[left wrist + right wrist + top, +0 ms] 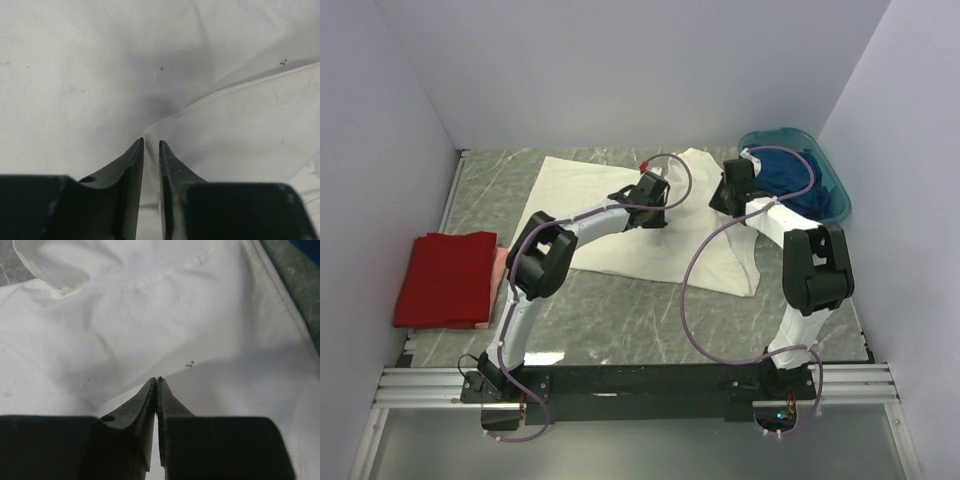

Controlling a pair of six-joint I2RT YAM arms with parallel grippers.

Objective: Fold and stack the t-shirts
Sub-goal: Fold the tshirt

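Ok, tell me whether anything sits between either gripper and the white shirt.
Nothing visible does. The left gripper and the right gripper are both down at the white shirt, with only its own cloth and creases in front of their tips.

A grey marbled tabletop with pale veins carried everything. A teal plastic basin, oval in shape, stood in the tabletop's far right corner, close to the right wall. Plain white walls closed in the left, far and right edges. A ribbed aluminium rail ran along the near edge, and a thin metal strip lined the left edge.
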